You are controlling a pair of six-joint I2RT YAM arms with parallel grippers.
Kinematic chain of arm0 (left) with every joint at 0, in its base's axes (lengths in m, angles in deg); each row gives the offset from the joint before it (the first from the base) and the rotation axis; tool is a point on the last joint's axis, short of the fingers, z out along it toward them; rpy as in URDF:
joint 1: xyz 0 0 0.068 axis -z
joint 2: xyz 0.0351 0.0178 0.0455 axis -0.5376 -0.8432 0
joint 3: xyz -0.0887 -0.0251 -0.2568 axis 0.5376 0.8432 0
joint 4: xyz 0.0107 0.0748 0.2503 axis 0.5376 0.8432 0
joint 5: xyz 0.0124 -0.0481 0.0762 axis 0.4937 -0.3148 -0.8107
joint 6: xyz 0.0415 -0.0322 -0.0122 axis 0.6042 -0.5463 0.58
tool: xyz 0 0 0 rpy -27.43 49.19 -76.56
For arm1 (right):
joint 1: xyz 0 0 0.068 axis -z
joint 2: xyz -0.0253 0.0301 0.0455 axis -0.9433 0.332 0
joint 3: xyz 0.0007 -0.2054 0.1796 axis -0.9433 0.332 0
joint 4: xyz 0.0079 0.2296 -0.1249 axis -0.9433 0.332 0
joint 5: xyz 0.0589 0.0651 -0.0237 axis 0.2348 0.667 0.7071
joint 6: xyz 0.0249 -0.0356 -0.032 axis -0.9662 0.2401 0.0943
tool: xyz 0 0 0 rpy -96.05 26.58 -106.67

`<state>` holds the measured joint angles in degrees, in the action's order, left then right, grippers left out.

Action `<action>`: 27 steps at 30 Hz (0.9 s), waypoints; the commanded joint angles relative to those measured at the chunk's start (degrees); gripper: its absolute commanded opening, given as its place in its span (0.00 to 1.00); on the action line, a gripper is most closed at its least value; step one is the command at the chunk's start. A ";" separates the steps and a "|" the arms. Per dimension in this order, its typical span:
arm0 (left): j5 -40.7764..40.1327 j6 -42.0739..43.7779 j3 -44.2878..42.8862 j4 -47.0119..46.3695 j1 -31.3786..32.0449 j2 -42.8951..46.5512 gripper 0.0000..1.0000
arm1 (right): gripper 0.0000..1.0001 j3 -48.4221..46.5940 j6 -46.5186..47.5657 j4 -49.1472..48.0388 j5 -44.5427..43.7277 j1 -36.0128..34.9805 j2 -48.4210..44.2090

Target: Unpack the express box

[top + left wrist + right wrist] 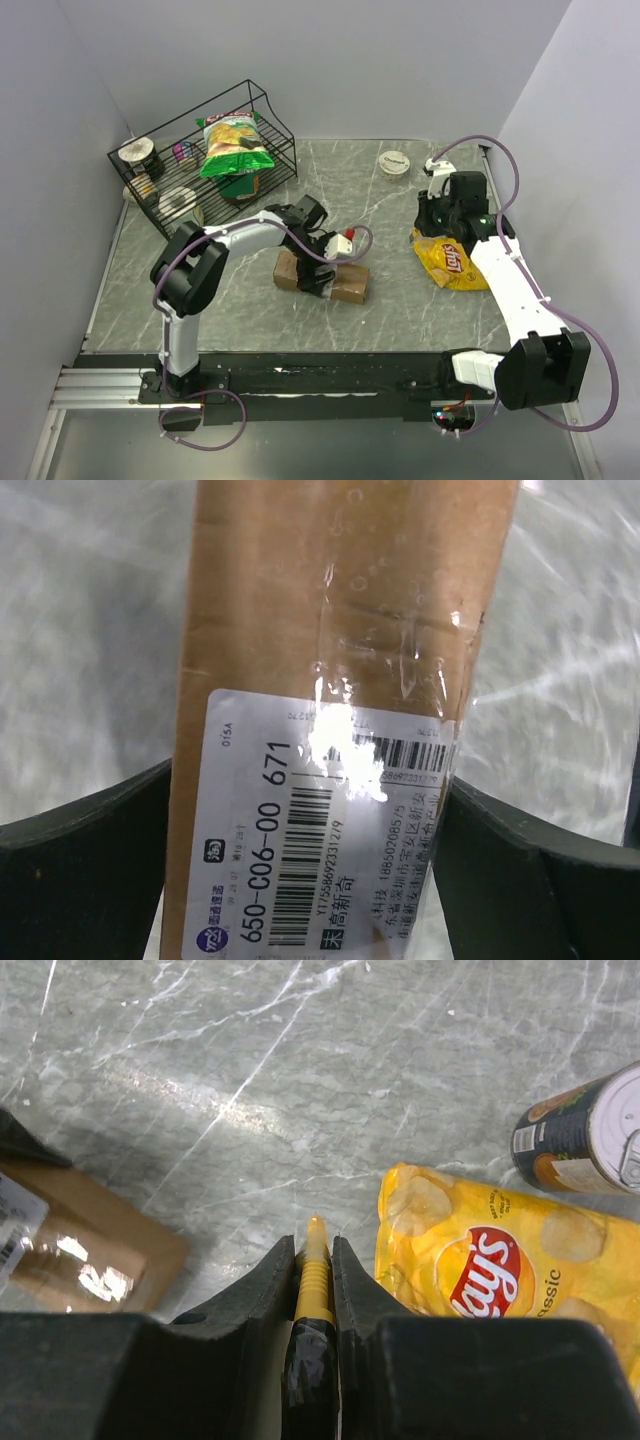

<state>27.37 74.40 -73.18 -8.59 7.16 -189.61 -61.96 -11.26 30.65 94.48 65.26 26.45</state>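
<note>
The express box [345, 283], a long brown carton with a white label [300, 860], lies flat in the middle of the table. My left gripper [318, 270] reaches down over it and stands open. Its two black fingers [90, 860] straddle the box [340, 600], close against its long sides. My right gripper [430, 224] hovers at the right, above the table. It is shut on a thin tool with a yellow ribbed tip [316, 1260] and a black taped handle. The tip points at bare table between one end of the box [90, 1240] and a yellow chip bag [480, 1270].
The yellow chip bag [452, 262] lies under the right arm. A can [585, 1135] stands upright just beyond it. A black wire rack [270, 112] at the back left holds a green chip bag [233, 145] and jars. A round white tin [395, 163] sits at the back.
</note>
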 commanded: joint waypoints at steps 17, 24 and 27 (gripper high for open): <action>-12.33 -48.87 11.74 -14.48 -4.61 6.51 0.97 | 0.00 -11.40 -6.50 -14.95 -7.91 -18.72 8.03; -11.71 -48.52 13.14 -15.36 -4.88 5.37 0.97 | 0.00 -10.78 -7.11 -15.24 -2.91 -20.67 12.33; -11.98 -48.00 13.84 -16.24 -4.88 5.37 0.97 | 0.00 -10.69 -7.03 -15.42 -1.78 -21.37 13.82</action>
<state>15.66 29.09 -61.88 -25.83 2.44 -183.56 -73.13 -17.34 18.54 90.94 44.83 38.78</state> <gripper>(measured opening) 0.974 0.239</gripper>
